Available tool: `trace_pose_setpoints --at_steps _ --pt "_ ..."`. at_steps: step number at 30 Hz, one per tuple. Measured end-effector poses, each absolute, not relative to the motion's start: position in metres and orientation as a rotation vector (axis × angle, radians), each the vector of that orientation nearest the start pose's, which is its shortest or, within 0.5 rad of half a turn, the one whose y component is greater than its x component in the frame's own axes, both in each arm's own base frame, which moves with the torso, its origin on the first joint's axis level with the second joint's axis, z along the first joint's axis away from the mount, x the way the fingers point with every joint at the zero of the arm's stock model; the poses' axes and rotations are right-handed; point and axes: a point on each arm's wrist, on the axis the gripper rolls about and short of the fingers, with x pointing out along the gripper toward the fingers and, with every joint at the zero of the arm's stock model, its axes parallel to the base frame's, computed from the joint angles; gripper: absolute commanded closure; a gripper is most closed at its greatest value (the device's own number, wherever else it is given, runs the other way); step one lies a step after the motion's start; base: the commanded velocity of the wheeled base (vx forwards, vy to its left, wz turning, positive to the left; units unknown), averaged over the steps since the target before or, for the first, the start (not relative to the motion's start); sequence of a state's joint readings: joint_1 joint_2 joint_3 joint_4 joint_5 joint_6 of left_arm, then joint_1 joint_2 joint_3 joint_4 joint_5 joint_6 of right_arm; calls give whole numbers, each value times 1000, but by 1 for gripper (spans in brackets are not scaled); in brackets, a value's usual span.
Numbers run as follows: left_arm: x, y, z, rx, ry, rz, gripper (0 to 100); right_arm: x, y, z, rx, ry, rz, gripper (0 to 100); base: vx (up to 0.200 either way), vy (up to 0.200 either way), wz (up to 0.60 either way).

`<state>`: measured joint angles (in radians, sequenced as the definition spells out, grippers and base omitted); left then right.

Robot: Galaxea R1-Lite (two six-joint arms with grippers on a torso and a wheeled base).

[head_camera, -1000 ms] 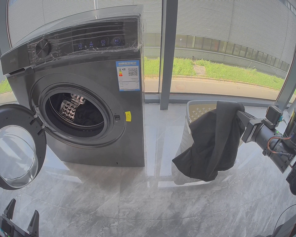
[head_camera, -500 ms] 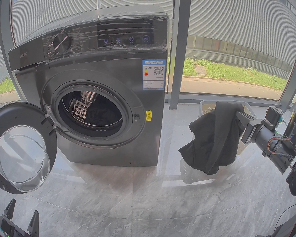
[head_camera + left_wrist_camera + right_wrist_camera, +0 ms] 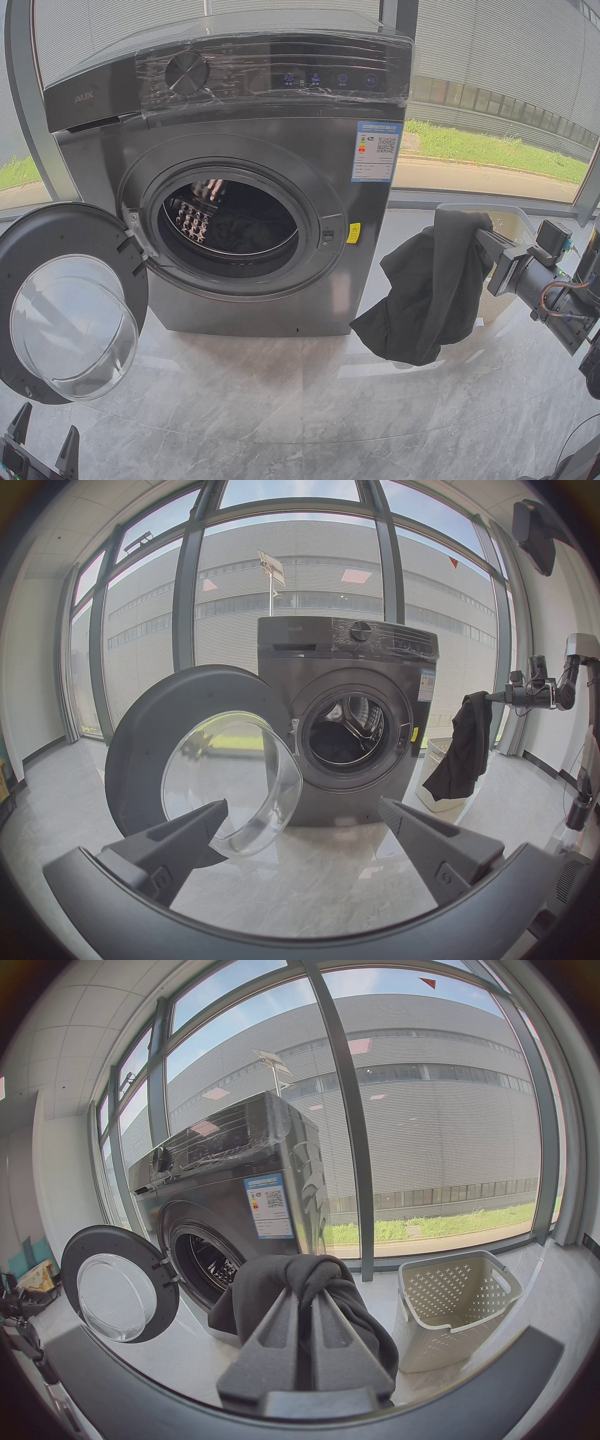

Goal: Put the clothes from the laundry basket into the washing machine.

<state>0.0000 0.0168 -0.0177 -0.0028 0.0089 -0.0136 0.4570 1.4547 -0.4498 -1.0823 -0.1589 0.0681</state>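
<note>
Head view: right gripper (image 3: 482,236) fingers (image 3: 495,244) clench the dark garment (image 3: 431,287), hanging lengthwise downward.

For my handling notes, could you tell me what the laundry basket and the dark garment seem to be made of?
Laundry basket: probably rigid cream plastic, matte, with star-shaped holes. Dark garment: soft matte fabric, hanging in limp folds from the right gripper.
</note>
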Motion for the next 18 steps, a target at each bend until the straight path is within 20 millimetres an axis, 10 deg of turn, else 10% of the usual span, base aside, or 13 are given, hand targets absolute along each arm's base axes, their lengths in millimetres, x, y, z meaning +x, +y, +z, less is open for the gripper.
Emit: trace_pose_setpoints --at_steps 18 --pt "-23 0 81 -16 -4 10 0 200 98 196 89 -53 313 100 -67 0 0"
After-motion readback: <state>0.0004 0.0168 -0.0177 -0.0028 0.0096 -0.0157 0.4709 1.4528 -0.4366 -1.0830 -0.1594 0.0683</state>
